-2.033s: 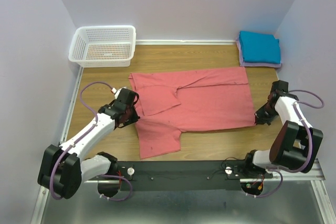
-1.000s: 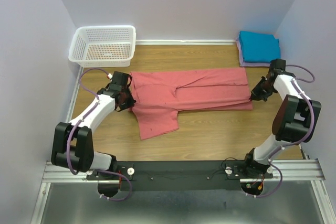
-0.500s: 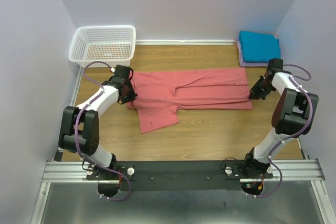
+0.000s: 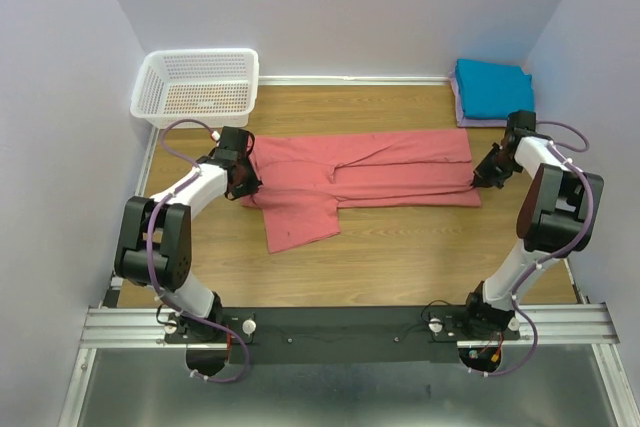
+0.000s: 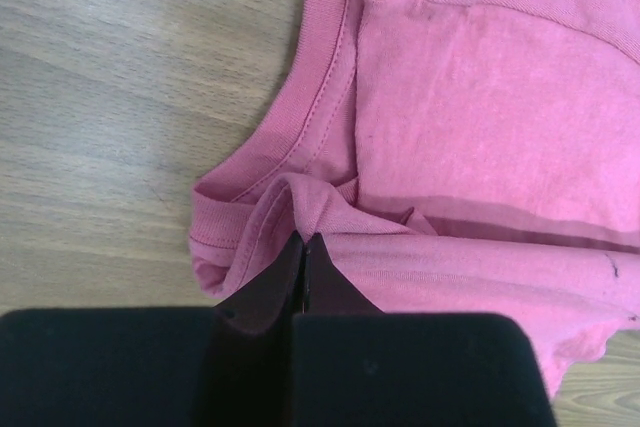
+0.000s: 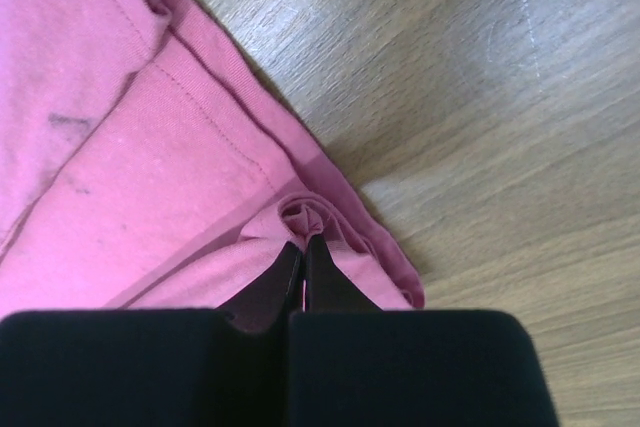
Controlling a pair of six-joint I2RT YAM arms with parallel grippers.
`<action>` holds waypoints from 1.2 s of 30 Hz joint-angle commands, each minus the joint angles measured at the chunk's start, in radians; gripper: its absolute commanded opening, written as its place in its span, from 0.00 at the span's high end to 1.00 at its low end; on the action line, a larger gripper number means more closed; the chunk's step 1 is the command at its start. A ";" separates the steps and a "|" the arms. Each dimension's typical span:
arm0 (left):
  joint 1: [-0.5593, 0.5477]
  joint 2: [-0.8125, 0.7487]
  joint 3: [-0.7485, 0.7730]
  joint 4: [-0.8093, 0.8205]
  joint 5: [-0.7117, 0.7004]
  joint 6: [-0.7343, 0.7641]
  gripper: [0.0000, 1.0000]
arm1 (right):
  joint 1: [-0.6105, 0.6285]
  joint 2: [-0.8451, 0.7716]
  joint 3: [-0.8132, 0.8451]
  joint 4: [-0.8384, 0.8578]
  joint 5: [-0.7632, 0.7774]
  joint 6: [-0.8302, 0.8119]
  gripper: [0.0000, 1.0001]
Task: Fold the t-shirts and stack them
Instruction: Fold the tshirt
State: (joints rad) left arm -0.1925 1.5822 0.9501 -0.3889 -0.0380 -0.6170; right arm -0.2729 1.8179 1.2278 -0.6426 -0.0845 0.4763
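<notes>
Already the left gripper (image 5: pixel 302 239) and right gripper (image 6: pixel 303 239), clenched on the salmon-pink t-shirt (image 4: pixel 400 169), have folded its near edge over; 1 sleeve (image 4: pixel 300 222) lies unfolded.

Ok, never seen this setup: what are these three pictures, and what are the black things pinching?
Two robot arms are bolted at the near edge of a wooden table. The wide picture looks down from above; the close-ups come from a camera on each wrist. The black wedges are each hand's fingers. The left hand and right hand are shut on opposite ends of a salmon-pink t-shirt. At the back right, a folded teal t-shirt lies on a lavender one; back left, a white basket.
</notes>
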 commanded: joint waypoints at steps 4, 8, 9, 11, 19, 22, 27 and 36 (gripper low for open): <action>0.016 -0.016 -0.025 0.030 -0.083 -0.001 0.82 | 0.014 0.026 0.029 0.043 0.028 -0.031 0.88; 0.016 -0.076 -0.022 0.004 -0.095 -0.001 0.65 | 0.024 -0.024 0.021 0.044 0.006 -0.038 0.70; 0.016 -0.114 -0.025 -0.005 -0.100 0.002 0.56 | 0.034 -0.037 0.015 0.044 0.002 -0.042 0.64; 0.016 -0.157 -0.036 -0.010 -0.103 0.008 0.48 | 0.043 -0.072 0.004 0.043 -0.003 -0.044 0.54; -0.079 -0.404 -0.143 -0.120 -0.140 -0.010 0.37 | 0.146 -0.328 -0.128 0.043 0.025 -0.048 0.29; -0.187 -0.467 -0.198 -0.151 -0.138 -0.062 0.37 | 0.181 -0.418 -0.191 0.043 0.016 -0.053 0.25; -0.340 -0.456 -0.257 -0.128 -0.085 -0.167 0.39 | 0.270 -0.506 -0.270 0.043 0.005 -0.048 0.22; -0.536 -0.211 -0.188 -0.087 -0.163 -0.225 0.43 | 0.339 -0.548 -0.367 0.037 -0.044 -0.054 0.17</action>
State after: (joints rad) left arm -0.6754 1.2816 0.7113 -0.4969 -0.1444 -0.7971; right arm 0.0494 1.2957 0.8875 -0.5972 -0.0978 0.4332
